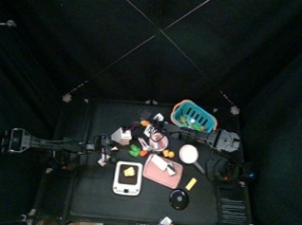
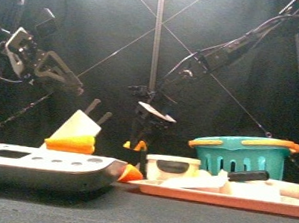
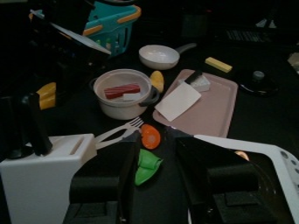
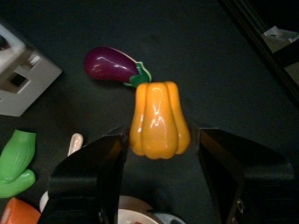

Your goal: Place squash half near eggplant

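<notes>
In the right wrist view the orange squash half [image 4: 162,129] lies flat on the black table. Its narrow end touches the green stem of the purple eggplant [image 4: 111,63]. My right gripper [image 4: 167,175] hovers over the squash's broad end. Its jaws are open, one on each side of the squash, not gripping it. In the top view the squash shows as a small orange spot [image 1: 146,123] at the table's back middle. My left gripper [image 3: 152,179] is open and empty in the air at the table's left, short of a green pepper.
A white block [image 4: 17,70] stands close beside the eggplant. A white bowl [image 3: 121,92], a pink tray [image 3: 211,101], a teal basket [image 1: 192,114] and a white scale [image 1: 128,178] crowd the table's middle and right.
</notes>
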`<state>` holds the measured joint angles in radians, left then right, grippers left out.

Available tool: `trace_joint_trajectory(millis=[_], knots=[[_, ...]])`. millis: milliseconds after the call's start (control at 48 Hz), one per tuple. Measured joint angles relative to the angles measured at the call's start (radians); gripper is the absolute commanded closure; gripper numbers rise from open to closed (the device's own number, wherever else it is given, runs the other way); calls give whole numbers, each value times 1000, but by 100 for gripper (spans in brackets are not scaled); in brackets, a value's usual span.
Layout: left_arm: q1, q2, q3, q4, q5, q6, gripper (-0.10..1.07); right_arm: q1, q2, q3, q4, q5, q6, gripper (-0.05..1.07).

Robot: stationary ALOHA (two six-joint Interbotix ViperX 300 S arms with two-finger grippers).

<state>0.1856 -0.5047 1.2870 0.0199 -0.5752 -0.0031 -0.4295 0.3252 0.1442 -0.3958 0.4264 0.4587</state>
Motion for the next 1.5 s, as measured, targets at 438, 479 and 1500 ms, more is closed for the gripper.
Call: trace_joint_trajectory(millis=[438, 479, 1500], knots=[[-2, 0, 2, -2, 0, -2, 25, -28, 26, 6, 0, 0, 0, 33], [-2, 0, 2, -2, -2, -3, 25, -29, 29, 6, 0, 0, 2, 33], [-2, 0, 0, -5, 0, -3, 25, -41, 71, 18, 2, 28, 9, 1]])
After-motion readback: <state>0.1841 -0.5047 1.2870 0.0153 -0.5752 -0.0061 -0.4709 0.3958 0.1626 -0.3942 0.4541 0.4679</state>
